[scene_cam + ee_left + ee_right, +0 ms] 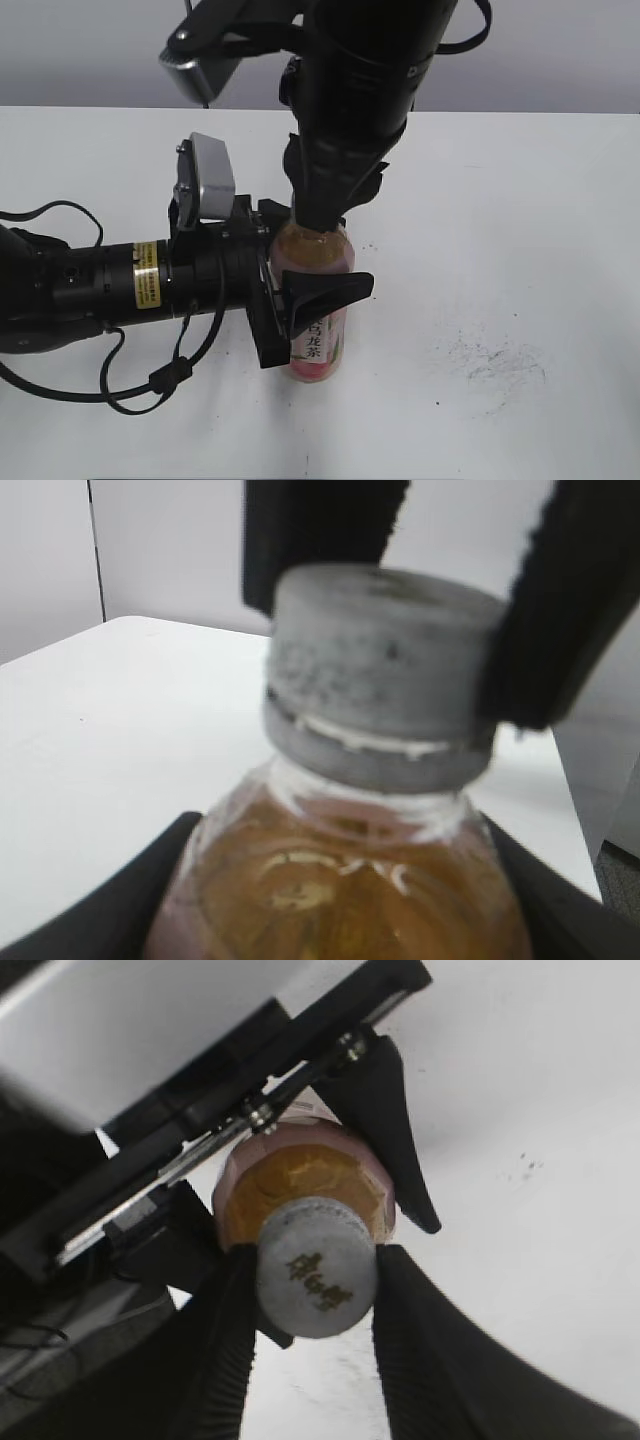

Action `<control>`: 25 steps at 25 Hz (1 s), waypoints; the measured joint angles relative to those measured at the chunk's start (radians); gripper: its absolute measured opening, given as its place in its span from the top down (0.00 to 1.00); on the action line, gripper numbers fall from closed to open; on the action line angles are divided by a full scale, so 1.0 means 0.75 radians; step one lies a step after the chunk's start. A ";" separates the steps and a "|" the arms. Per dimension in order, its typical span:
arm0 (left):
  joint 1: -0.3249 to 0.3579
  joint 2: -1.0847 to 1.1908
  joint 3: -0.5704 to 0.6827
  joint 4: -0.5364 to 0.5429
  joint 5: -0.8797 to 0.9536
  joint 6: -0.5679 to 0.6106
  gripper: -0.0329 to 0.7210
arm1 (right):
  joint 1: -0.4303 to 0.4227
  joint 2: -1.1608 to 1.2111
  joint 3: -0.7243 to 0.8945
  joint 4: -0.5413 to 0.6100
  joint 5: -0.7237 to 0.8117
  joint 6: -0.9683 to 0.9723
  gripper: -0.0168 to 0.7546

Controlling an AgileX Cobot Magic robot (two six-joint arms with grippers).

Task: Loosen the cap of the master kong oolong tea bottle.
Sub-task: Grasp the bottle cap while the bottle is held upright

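The master kong oolong tea bottle (318, 335) stands upright on the white table, amber tea inside and a pink label with a white strip. My left gripper (300, 300) comes in from the left and is shut on the bottle's body; its black jaws flank the bottle's shoulder (340, 890). My right gripper (318, 222) comes down from above and hides the cap in the exterior view. The grey cap (317, 1266) sits between its two black fingers (315, 1290), which press on both sides. The cap (385, 675) also shows in the left wrist view.
The white table (520, 230) stretches to the right, with dark scuff marks (495, 360) at the front right. The left arm's body and cables (100, 290) lie across the left part of the table. A grey wall rises behind.
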 joint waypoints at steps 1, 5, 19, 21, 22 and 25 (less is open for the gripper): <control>0.000 0.000 0.000 0.003 -0.001 0.003 0.36 | 0.000 0.000 0.000 0.000 0.000 -0.114 0.63; 0.000 0.000 0.000 0.012 -0.003 0.012 0.37 | -0.001 -0.002 0.000 0.001 0.000 -0.709 0.63; -0.003 0.000 0.000 0.010 -0.005 0.023 0.37 | -0.001 -0.009 0.000 0.038 -0.025 -2.366 0.63; -0.003 0.000 0.000 0.008 -0.005 0.021 0.37 | -0.001 -0.009 0.000 0.026 -0.025 -2.234 0.63; -0.003 0.000 0.000 0.006 -0.005 0.021 0.37 | -0.001 -0.009 0.000 0.017 -0.025 -2.158 0.63; -0.003 0.000 0.000 -0.005 -0.003 0.013 0.37 | -0.001 -0.009 0.000 0.001 -0.021 -1.868 0.53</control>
